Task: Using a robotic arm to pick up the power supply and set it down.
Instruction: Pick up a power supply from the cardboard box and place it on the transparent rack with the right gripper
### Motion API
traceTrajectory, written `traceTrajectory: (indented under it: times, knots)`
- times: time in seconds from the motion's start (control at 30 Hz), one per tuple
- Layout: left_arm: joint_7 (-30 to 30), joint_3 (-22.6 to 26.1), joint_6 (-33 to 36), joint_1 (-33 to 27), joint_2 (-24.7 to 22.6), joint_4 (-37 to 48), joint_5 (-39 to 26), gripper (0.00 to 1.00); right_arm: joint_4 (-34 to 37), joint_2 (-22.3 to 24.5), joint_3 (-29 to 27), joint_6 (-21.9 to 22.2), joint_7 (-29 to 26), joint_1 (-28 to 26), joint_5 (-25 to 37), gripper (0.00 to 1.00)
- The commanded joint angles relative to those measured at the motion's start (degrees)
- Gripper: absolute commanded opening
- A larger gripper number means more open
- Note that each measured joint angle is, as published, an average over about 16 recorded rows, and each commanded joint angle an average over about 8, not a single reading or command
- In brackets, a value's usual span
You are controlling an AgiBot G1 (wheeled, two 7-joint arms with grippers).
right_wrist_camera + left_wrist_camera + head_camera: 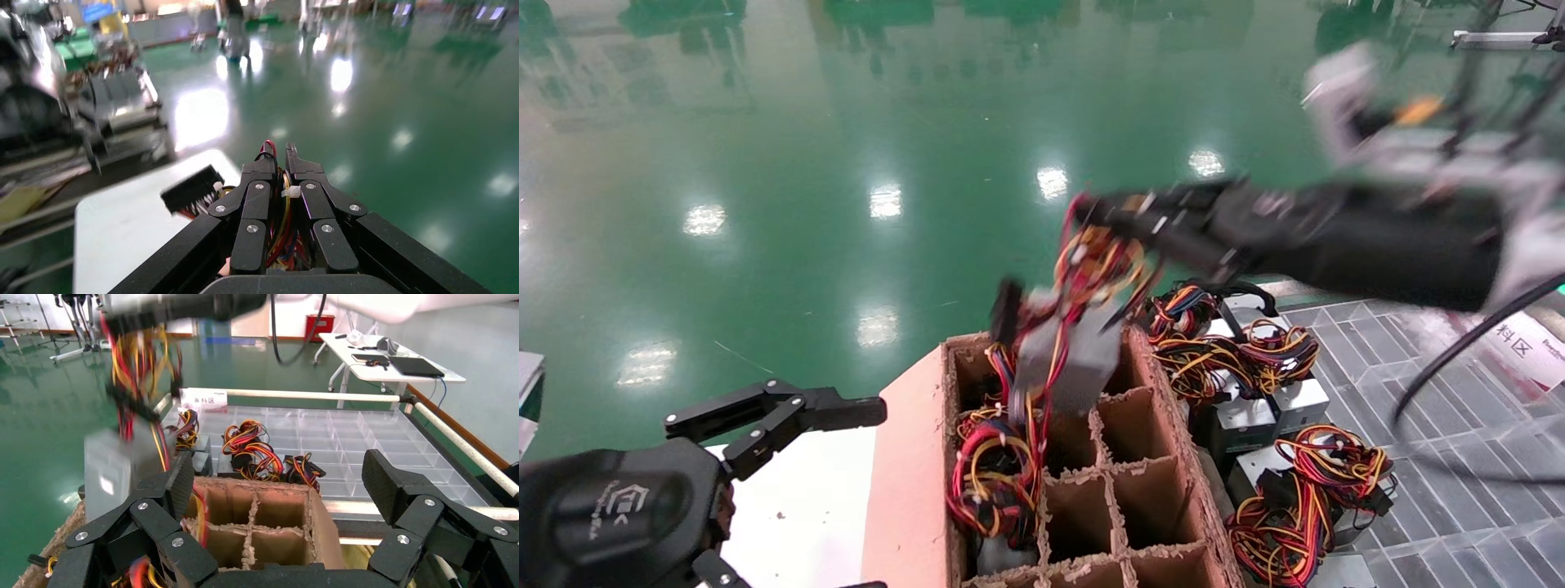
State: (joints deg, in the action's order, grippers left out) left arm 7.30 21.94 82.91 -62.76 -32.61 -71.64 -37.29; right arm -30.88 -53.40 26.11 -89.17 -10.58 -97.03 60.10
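A grey power supply (1062, 359) with red, yellow and black wires hangs tilted just above the back cells of the brown divided cardboard box (911, 490). The robotic arm's right gripper (1091, 208) is shut on its wire bundle (278, 214), reaching in from the right. A black connector (190, 191) dangles beside the fingers. In the left wrist view the power supply (110, 471) hangs over the box (324, 527). My left gripper (874, 498) stays open and holds nothing at the lower left, and its own view shows this gripper (280, 471) facing the box.
Other power supplies (1254, 408) with coiled wires (1295, 498) lie on a clear gridded tray (1418, 490) right of the box. One more (993, 474) sits in the box's left column. A white surface (797, 506) lies left of the box, green floor beyond.
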Motion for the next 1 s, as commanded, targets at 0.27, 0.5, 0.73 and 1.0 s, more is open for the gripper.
traceTrajectory:
  times: [0.27,0.5,0.73,1.0]
  knots:
    - [0.0,0.0,0.0,0.0,0.0,0.0,0.0,1.0,4.14,-3.43,4.97,-0.74,0.71,0.6,5.02,0.0]
    - [0.0,0.0,0.0,0.0,0.0,0.0,0.0,1.0,2.58,-2.51,10.68,-1.4,-2.4,-1.46,10.9,0.0]
    - [0.0,0.0,0.0,0.0,0.0,0.0,0.0,1.0,-1.55,0.67,12.98,-1.8,-5.22,-3.47,8.74,0.0]
    - [0.0,0.01,0.0,0.0,0.0,0.0,0.0,1.0,-4.32,3.59,12.48,-1.22,-6.04,-5.86,2.53,0.0]
